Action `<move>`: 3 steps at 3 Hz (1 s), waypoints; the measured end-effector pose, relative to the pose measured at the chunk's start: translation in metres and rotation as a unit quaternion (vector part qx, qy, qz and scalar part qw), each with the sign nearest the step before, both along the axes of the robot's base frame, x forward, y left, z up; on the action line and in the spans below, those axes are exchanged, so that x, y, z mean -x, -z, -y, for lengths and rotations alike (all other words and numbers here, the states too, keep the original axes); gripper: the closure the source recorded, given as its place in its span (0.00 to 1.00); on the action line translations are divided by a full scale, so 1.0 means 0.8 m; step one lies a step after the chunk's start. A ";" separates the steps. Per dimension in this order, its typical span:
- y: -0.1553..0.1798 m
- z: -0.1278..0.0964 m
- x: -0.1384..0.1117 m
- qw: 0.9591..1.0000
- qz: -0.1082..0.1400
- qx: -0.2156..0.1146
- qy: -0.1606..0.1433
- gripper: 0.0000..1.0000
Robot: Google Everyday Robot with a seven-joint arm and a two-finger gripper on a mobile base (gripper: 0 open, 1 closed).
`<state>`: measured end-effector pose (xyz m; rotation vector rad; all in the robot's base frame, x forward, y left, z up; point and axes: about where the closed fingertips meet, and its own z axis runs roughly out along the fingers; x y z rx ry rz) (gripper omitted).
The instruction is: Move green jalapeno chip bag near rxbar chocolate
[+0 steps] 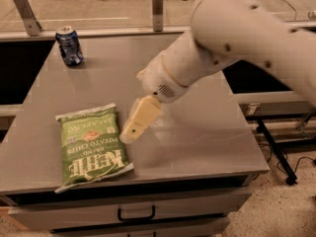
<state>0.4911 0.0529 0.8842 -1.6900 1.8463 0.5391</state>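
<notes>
Green jalapeno chip bag [92,147] lies flat on the front-left of the grey table [197,132], its lettering upside down to us. Just beside its right edge the cream gripper [127,136] hangs tip-down, slanted toward the bag; clenched or released, cannot tell. White arm [237,38] reaches in from the right. Blue soda can [69,45] stands upright at the far-left corner, well apart.
</notes>
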 end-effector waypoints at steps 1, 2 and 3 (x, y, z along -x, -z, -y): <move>0.033 -0.061 -0.006 0.999 -0.024 -0.034 -0.003 0.00; 0.049 -0.097 0.002 0.998 -0.043 -0.052 -0.007 0.18; 0.063 -0.111 0.014 0.997 -0.056 -0.061 -0.001 0.42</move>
